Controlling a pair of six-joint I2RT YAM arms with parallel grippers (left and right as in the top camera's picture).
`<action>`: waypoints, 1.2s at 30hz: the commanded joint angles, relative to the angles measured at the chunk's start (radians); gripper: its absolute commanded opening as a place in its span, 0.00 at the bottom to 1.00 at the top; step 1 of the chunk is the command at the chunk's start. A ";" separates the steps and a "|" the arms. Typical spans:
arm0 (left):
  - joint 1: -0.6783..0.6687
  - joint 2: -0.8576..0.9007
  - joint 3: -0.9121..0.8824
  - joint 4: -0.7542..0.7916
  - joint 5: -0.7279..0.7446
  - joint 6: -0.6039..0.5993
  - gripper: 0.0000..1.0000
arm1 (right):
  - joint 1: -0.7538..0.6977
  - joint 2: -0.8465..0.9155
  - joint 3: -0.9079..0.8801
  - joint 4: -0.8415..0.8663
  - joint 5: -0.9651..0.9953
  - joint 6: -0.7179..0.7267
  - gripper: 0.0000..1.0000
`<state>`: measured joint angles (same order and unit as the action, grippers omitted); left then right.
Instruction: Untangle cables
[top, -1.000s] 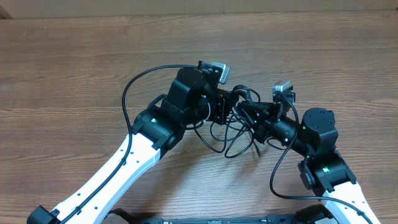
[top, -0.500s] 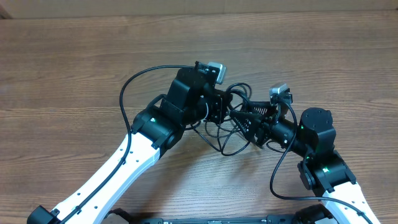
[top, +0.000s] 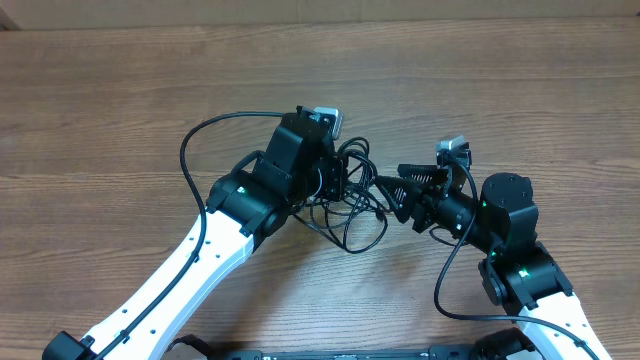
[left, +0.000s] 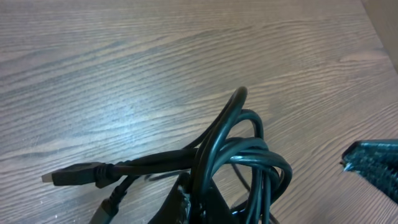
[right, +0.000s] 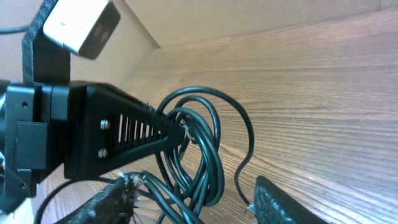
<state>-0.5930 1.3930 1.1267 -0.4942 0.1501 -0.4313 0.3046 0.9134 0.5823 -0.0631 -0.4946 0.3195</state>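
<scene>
The cables (top: 357, 196) are thin black cords bunched in loops between my two grippers. My left gripper (top: 343, 184) is shut on the bunch. In the left wrist view the loops (left: 239, 152) rise out of its closed fingers (left: 177, 208), and a black plug end (left: 74, 175) sticks out to the left. My right gripper (top: 398, 190) stands open just right of the bunch. In the right wrist view its two padded fingers (right: 283, 202) are spread wide, and several cable strands (right: 202, 155) hang between them, close to the left one.
Brown wooden table (top: 120, 110) all round. The arms' own thicker black cables (top: 445, 285) arc beside the left arm (top: 190, 150) and by the right arm. The right gripper's fingertip (left: 373, 165) shows at the right edge of the left wrist view.
My right gripper has opened and let go of the cables. My left gripper has pulled the bunch to the left and slightly down.
</scene>
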 joint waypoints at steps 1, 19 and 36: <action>0.001 -0.013 0.015 0.008 0.032 0.009 0.04 | 0.002 -0.010 0.007 0.000 -0.024 -0.019 0.62; -0.025 -0.013 0.015 0.102 0.139 0.027 0.04 | 0.002 -0.009 0.007 -0.021 -0.076 -0.116 0.24; -0.016 -0.013 0.015 0.101 0.029 -0.134 0.04 | 0.002 -0.009 0.007 -0.026 -0.064 -0.103 0.04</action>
<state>-0.6147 1.3930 1.1267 -0.4011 0.2440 -0.4683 0.3019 0.9134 0.5823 -0.0902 -0.5472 0.2096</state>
